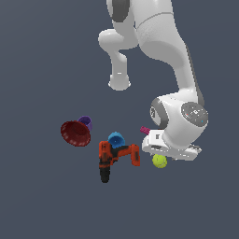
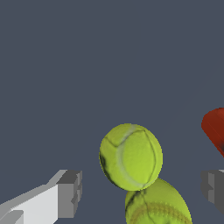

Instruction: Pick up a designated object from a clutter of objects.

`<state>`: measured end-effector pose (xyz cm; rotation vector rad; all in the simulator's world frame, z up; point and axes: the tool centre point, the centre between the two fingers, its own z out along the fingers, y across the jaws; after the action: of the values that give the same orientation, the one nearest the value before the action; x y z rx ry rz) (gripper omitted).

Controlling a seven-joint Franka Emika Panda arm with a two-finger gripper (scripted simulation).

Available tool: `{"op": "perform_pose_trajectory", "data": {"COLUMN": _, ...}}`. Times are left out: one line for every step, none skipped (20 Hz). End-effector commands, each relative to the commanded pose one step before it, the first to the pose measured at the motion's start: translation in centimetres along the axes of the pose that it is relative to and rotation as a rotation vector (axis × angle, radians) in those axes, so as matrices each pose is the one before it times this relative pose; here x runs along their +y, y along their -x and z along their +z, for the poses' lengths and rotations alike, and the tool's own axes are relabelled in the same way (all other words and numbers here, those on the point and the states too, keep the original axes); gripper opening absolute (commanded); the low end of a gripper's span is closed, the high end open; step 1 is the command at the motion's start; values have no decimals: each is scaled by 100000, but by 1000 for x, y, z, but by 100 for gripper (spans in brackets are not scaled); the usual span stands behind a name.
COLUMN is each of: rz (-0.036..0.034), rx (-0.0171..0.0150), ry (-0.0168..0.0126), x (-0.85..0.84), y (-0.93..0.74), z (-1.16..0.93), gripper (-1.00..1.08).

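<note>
Two unlike yellow-green balls show in the wrist view, one [image 2: 131,156] whole and the other [image 2: 157,205] touching it and cut by the frame edge. Which one is the designated object I cannot tell. My gripper [image 2: 142,192] is open, with one grey fingertip [image 2: 70,192] on each side of the pair and clear gaps to the balls. In the exterior view only one ball [image 1: 159,161] shows, peeking out just under my white hand [image 1: 170,148]; the fingers are hidden there.
The red-and-black drill [image 1: 116,158] lies to the exterior view's left of the ball, with a blue cup [image 1: 115,138] behind it. A dark red bowl [image 1: 75,133] and purple cup [image 1: 85,122] lie further left. A pink block [image 1: 144,130] sits by my hand. A red shape [image 2: 215,129] shows past one finger.
</note>
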<state>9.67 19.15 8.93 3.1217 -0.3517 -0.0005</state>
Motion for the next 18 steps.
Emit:
{"op": "perform_pose_trajectory", "data": {"rz": 4, "rx": -85, "ry": 47, "x": -1, "y": 41, "z": 669, "gripper": 100}}
{"op": "perform_pose_trajectory", "data": {"rz": 59, "rx": 32, "ry": -16, "x": 24, "y": -4, "z": 392, "gripper": 100}}
{"op": "perform_pose_trajectory", "data": {"rz": 0, "rx": 0, "ry": 0, "x": -12, "y": 17, "z": 489, "gripper": 100}}
{"op": "perform_pose_trajectory", "data": {"rz": 0, "rx": 0, "ry": 0, "x": -13, "y": 21, "z": 559, "gripper": 100}}
{"op": "perform_pose_trajectory", "data": {"rz": 58, "rx": 33, "ry": -16, "x": 22, "y": 7, "z": 584, "gripper": 100}}
{"op": "perform_pose_trajectory", "data": {"rz": 0, "rx": 0, "ry": 0, "x": -12, "y": 21, "z": 548, "gripper": 100}}
{"op": "perform_pose_trajectory", "data": {"rz": 0, "rx": 0, "ry": 0, "x": -12, "y": 15, "z": 469, "gripper": 100}}
{"op": "perform_pose_trajectory", "data": {"rz": 59, "rx": 32, "ry": -16, "x": 22, "y": -10, "z": 365, "gripper": 100}}
{"op": "perform_pose_trajectory", "data": {"rz": 0, "rx": 0, "ry": 0, "x": -15, "y": -1, "z": 310, "gripper": 100}}
{"op": "perform_pose_trajectory", "data": {"rz": 0, "rx": 0, "ry": 0, "x": -18, "y": -10, "z": 231, "gripper": 100}}
{"op": "perform_pose_trajectory", "data": {"rz": 0, "rx": 0, "ry": 0, "x": -20, "y": -21, "z": 152, "gripper": 100}}
{"op": "perform_pose_trajectory", "data": {"rz": 63, "rx": 22, "ry": -16, "x": 14, "y": -51, "z": 54, "gripper": 100}}
{"op": "perform_pose_trajectory", "data": {"rz": 0, "rx": 0, "ry": 0, "x": -22, "y": -34, "z": 2, "gripper": 100}}
{"op": "perform_pose_trajectory", "data": {"rz": 0, "rx": 0, "ry": 0, "x": -8, "y": -14, "z": -12, "gripper": 100}}
{"op": "perform_pose_trajectory", "data": {"rz": 0, "rx": 0, "ry": 0, "x": 0, "y": 0, "z": 0, "gripper": -100}}
{"op": "perform_pose_trajectory", "data": {"rz": 0, "rx": 0, "ry": 0, "x": 0, "y": 0, "z": 0, "gripper": -100}}
{"op": "perform_pose_trajectory", "data": {"rz": 0, "rx": 0, "ry": 0, "x": 0, "y": 0, "z": 0, "gripper": -100}}
{"op": "perform_pose_trajectory", "data": {"rz": 0, "rx": 0, "ry": 0, "x": 0, "y": 0, "z": 0, "gripper": -100}}
